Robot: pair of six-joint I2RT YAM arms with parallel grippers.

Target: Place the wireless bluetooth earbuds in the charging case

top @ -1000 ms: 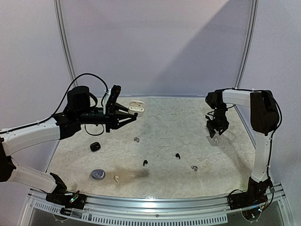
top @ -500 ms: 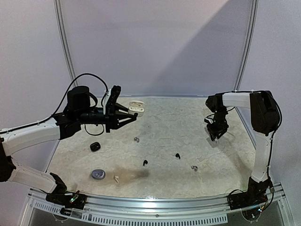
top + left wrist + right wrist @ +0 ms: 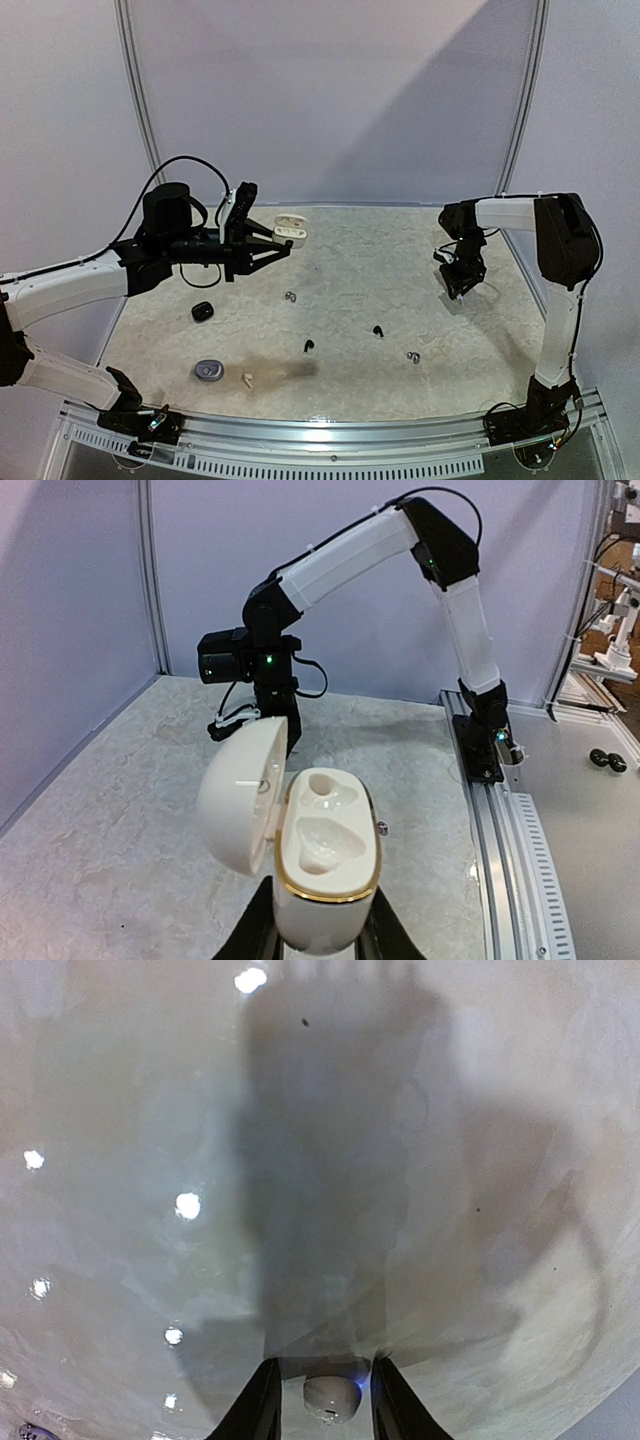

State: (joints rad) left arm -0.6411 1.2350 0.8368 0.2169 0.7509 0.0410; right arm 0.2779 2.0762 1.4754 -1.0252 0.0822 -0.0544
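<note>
A pale marbled table (image 3: 400, 240) carried two robot arms. The left gripper (image 3: 284, 245) was clenched on an open white charging case (image 3: 325, 875), held above the table. Far to the right of that case, the right gripper (image 3: 324, 1368) straddled a white earbud (image 3: 332, 1398) lying on the table; whether it pinched the bud could not be told.

Free far table (image 3: 370, 250) (earbuds (image 3: 378, 330) scattered nearer)

Left wrist view, 6 o'clock: white charging case (image 3: 322, 880) base and left gripper (image 3: 320, 905) fingers cut by frame edge. Top view, 3 o'clock: right gripper (image 3: 463, 285) hides the white earbud (image 3: 331, 1397); jaw gap too small to judge
</note>
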